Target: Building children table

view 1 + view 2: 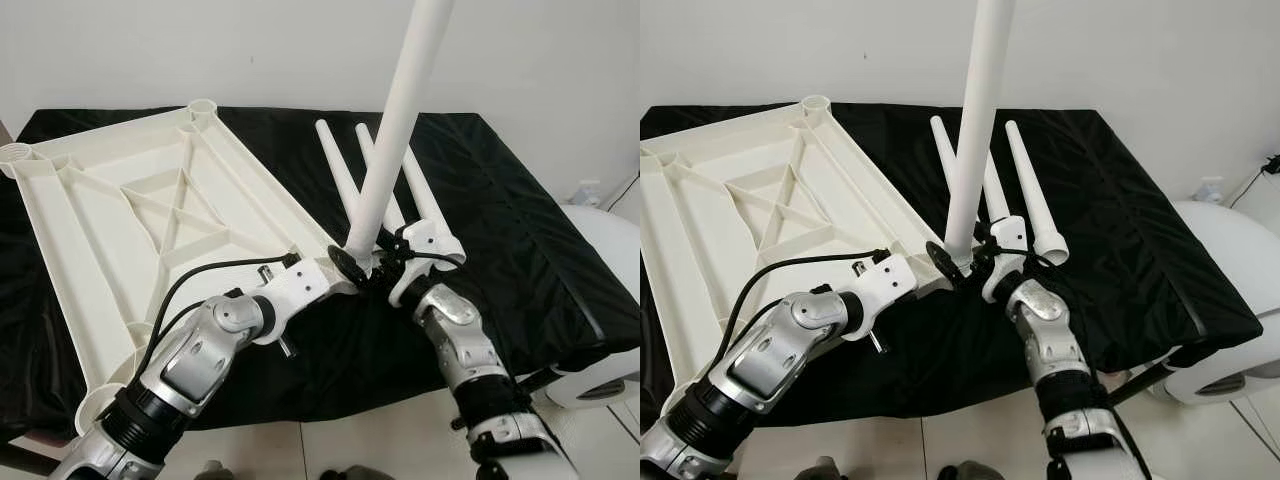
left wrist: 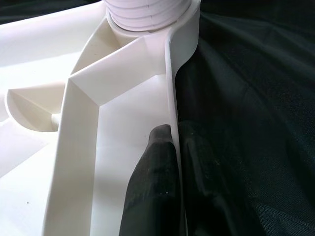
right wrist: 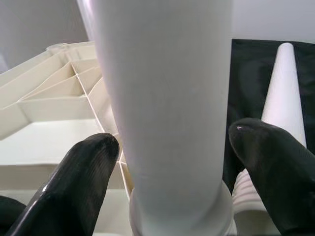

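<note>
Plain room, likely home: bare white wall (image 1: 560, 60), tiled floor (image 1: 380, 440), wall socket (image 1: 588, 192), black cloth (image 1: 520, 230) over work surface.

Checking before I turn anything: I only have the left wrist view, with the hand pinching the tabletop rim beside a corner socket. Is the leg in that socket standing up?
Observer: Yes. The leg stands roughly upright in that corner socket of the tabletop.
Operator: Right hand on it?
Observer: The right hand straddles the leg's base with its fingers open. There is a gap between the leg and one finger.
Operator: Spares?
Observer: Three more legs lie on the black cloth, just beyond the right hand.
</note>
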